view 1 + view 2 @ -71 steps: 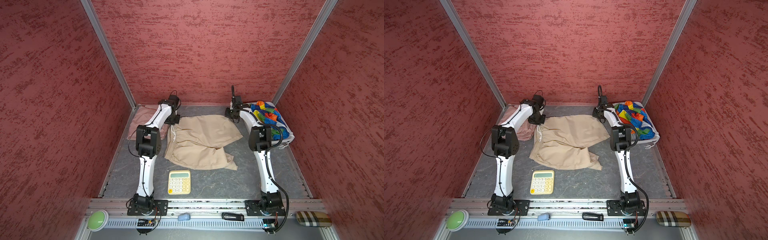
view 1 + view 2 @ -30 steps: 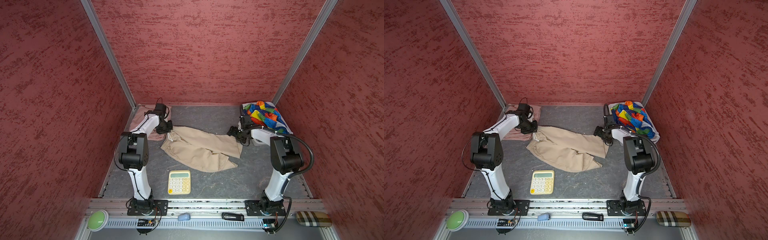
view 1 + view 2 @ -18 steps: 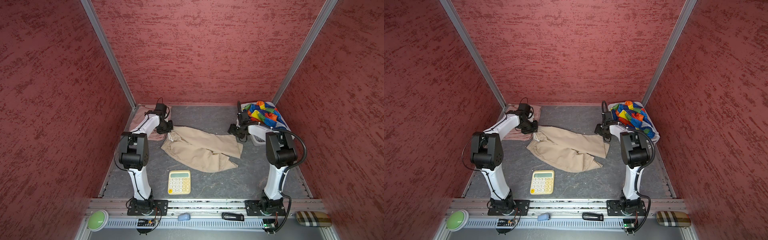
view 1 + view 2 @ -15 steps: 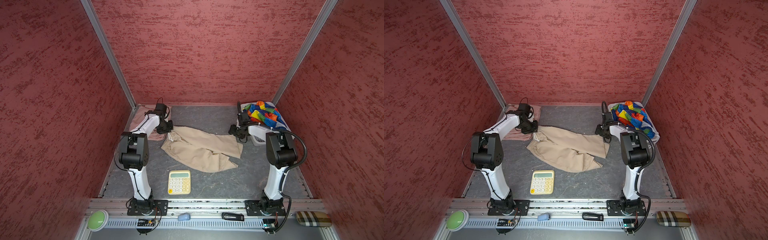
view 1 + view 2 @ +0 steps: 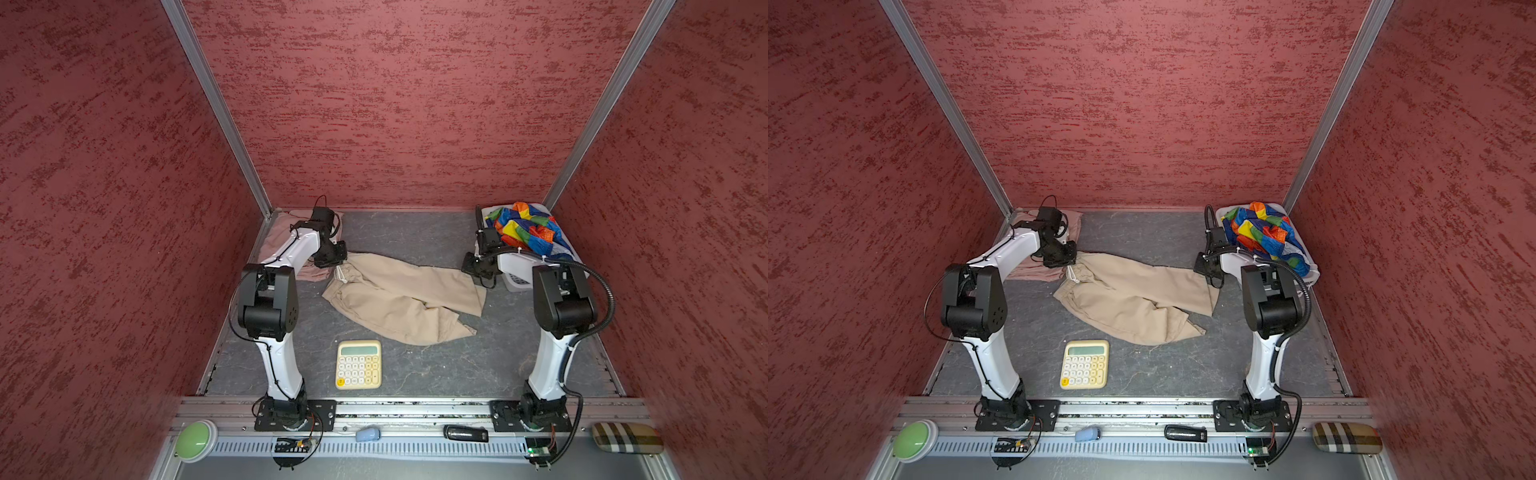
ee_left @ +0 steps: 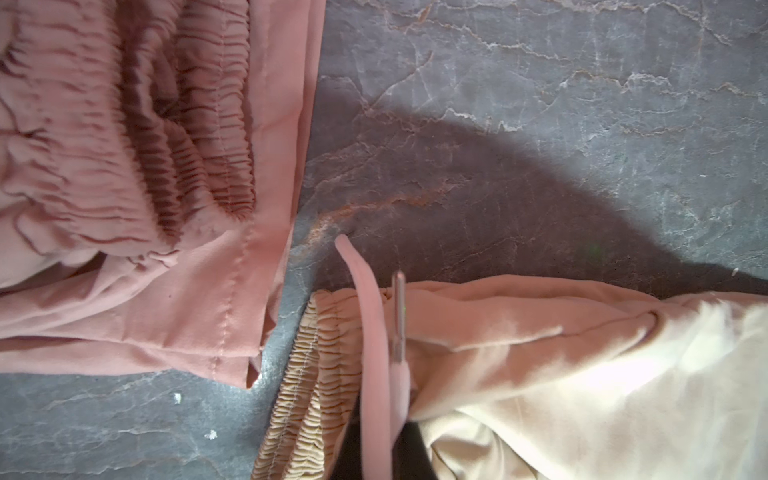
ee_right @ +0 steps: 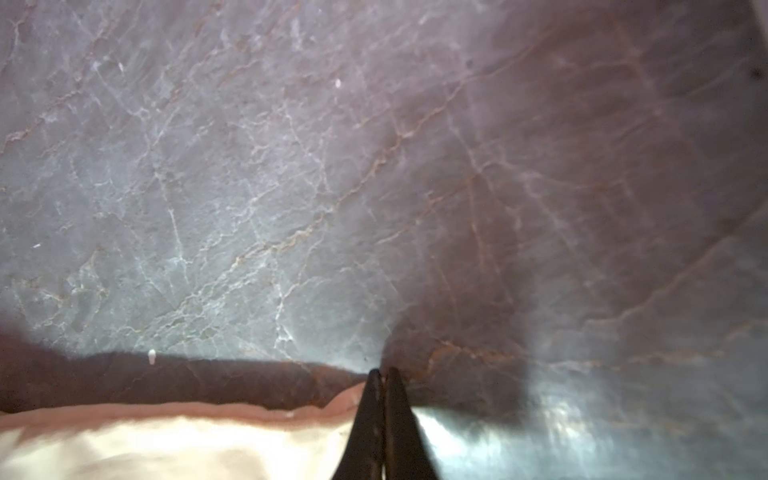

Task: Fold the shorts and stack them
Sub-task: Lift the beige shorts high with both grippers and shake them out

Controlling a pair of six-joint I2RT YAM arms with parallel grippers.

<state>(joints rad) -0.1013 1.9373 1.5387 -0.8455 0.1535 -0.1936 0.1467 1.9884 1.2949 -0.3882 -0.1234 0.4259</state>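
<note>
beige shorts (image 5: 395, 299) rumpled, legs overlapping | left end effector (image 5: 336, 262) grasping waistband (image 6: 309, 374) | right end effector (image 7: 382, 378) clenched at hem (image 7: 249, 409)

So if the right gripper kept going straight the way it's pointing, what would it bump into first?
Probably the grey tabletop. The right gripper, shut on the edge of the beige shorts, points at bare surface just beyond its tips.
</note>
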